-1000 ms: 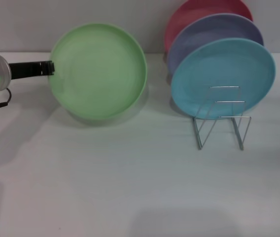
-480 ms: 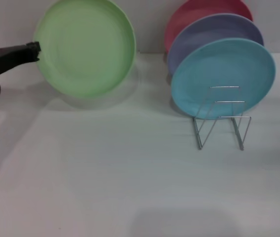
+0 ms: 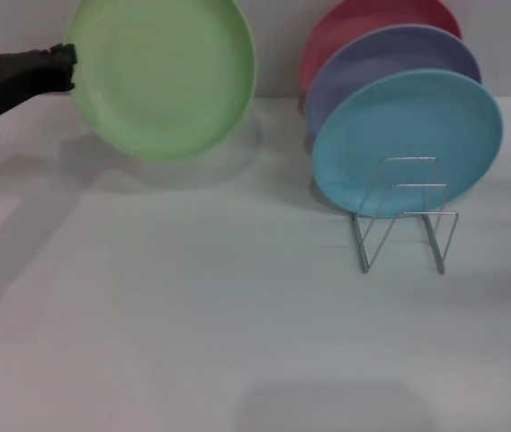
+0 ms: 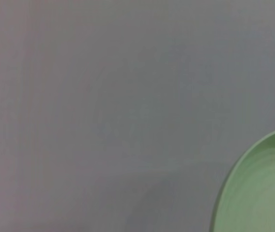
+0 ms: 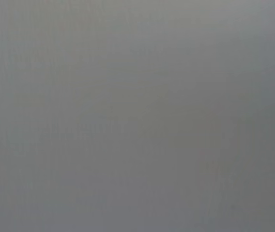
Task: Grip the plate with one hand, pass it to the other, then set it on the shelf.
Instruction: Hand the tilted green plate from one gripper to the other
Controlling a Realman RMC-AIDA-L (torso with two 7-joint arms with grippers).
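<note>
The light green plate (image 3: 161,76) hangs tilted in the air at the back left of the head view, clear of the table, its top cut off by the frame edge. My left gripper (image 3: 65,65) is shut on its left rim, black fingers reaching in from the left edge. Part of the same plate (image 4: 258,188) fills a corner of the left wrist view. The wire shelf (image 3: 404,216) stands on the table at the right, well apart from the plate. My right gripper is out of view; its wrist view is plain grey.
A turquoise plate (image 3: 408,139) leans upright in the shelf's back loops, with a lavender plate (image 3: 390,58) and a pink plate (image 3: 354,27) behind it. The white table (image 3: 192,315) stretches in front. A grey wall stands behind.
The left gripper has lifted the green plate off the table and up toward the back; in the last half second it shifted slightly right.
</note>
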